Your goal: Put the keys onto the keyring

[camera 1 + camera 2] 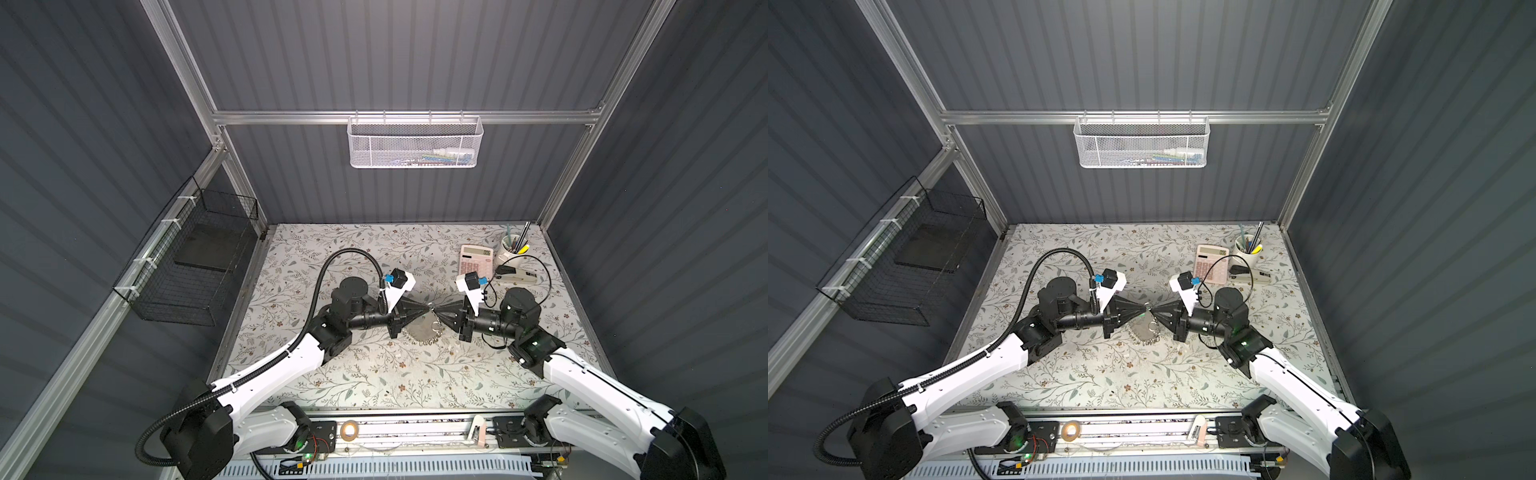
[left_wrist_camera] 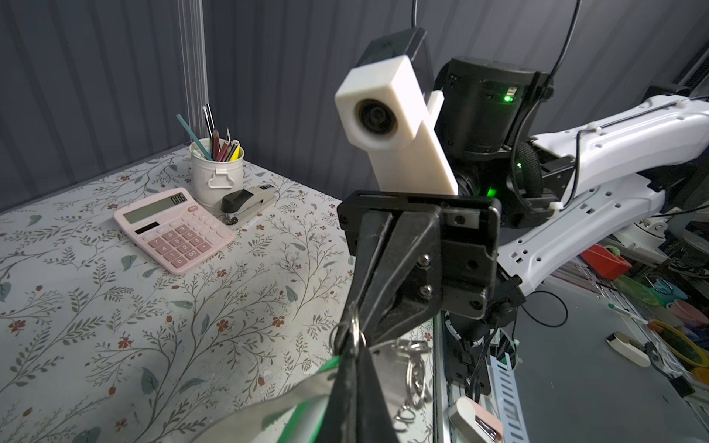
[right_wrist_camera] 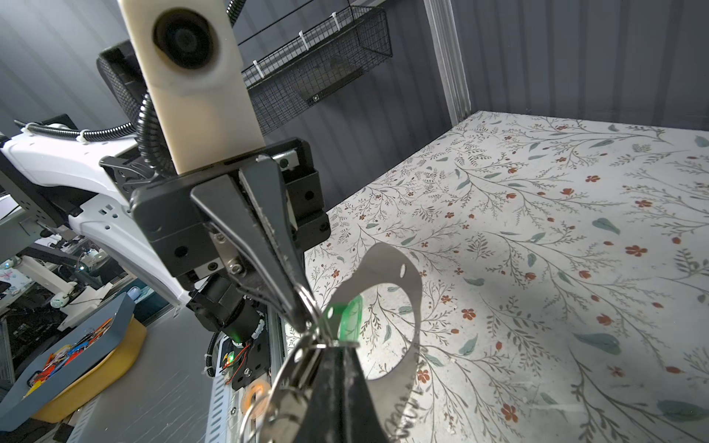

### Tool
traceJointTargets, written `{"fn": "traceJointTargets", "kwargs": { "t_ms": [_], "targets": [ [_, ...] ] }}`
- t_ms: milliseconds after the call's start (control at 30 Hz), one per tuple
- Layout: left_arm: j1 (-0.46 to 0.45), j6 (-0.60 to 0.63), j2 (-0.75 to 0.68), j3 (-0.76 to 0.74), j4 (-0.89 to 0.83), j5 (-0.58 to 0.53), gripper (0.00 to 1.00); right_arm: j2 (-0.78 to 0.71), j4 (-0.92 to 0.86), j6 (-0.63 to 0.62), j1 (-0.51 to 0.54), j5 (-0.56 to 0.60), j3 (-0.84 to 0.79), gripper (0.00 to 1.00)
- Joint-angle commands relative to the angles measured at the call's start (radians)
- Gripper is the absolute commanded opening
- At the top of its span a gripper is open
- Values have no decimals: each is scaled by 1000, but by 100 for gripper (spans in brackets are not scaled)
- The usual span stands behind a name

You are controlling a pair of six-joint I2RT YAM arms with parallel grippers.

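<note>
My two grippers meet tip to tip above the middle of the flowered table [image 1: 374, 374]. The left gripper [image 1: 428, 308] [image 3: 305, 305] is shut on a small silvery ring of the keyring. The keyring [image 1: 419, 330] [image 1: 1144, 330] hangs under the tips as a wide grey hoop [image 3: 410, 291] fringed with silvery pieces. The right gripper [image 1: 437, 309] [image 3: 332, 345] is shut, and the green head of the key [image 3: 347, 318] sticks out just past its tip, beside the left fingers. In the left wrist view the key [image 2: 332, 362] is a blurred green streak. Its blade is hidden.
A pink calculator [image 1: 476, 259], a white pen cup [image 1: 513, 245] and a stapler [image 1: 515, 274] stand at the back right. A black wire basket [image 1: 195, 257] hangs on the left wall and a white mesh basket [image 1: 415, 141] on the back rail.
</note>
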Motion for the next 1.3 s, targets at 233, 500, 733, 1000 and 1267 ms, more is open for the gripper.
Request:
{"fn": "traceJointTargets", "kwargs": {
  "t_ms": [233, 500, 733, 1000, 1267],
  "targets": [
    [-5, -40, -5, -42, 128, -57, 0, -14, -79, -39, 11, 103, 46, 13],
    [-5, -29, -10, -72, 127, -98, 0, -12, -206, -47, -17, 311, 76, 26],
    [-5, -44, -6, -93, 184, -65, 0, -85, -119, 35, -113, 279, 7, 43],
    [-5, -31, -15, -115, 235, -2, 0, -114, 51, 78, -109, 71, -40, 50],
    [-3, -24, -3, -109, 241, 35, 0, -85, 88, 57, -53, -11, -28, 47]
  ]
}}
